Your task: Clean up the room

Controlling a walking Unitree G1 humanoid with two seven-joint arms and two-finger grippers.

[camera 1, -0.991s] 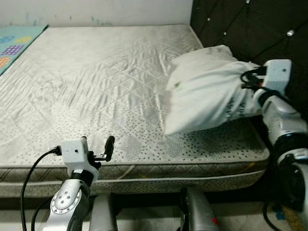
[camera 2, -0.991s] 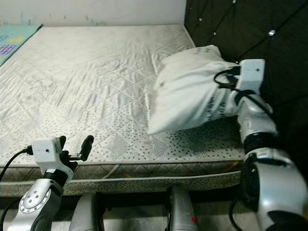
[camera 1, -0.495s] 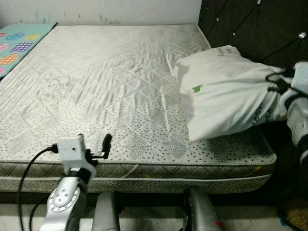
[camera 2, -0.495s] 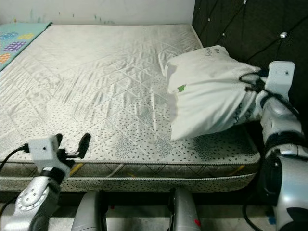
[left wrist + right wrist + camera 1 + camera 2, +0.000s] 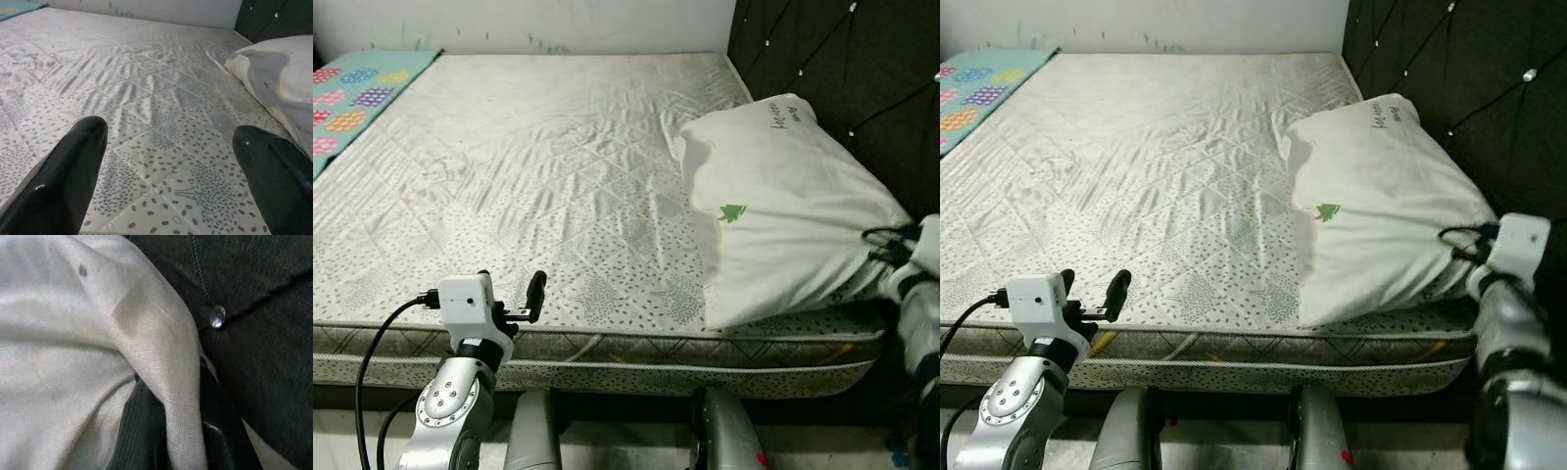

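A white pillow (image 5: 783, 206) with a small green tree mark lies on the right side of the grey patterned mattress (image 5: 509, 147), against the dark headboard. My right gripper (image 5: 1469, 257) is at the pillow's near right corner. In the right wrist view its two black fingers (image 5: 142, 431) are shut on a fold of the pillow's fabric (image 5: 166, 357). My left gripper (image 5: 1094, 294) hovers over the mattress's near edge on the left, open, with nothing between its fingers (image 5: 73, 166).
A black tufted headboard (image 5: 842, 59) with shiny buttons rises along the bed's right side. A colourful patterned mat (image 5: 352, 98) lies at the far left corner. A white wall closes off the back. My own legs stand against the bed's front edge (image 5: 607, 357).
The pillow has come down from a raised, tilted hold to a lower one on the mattress, with my right gripper lower and nearer at its corner. The camera shifted. The left arm stayed put.
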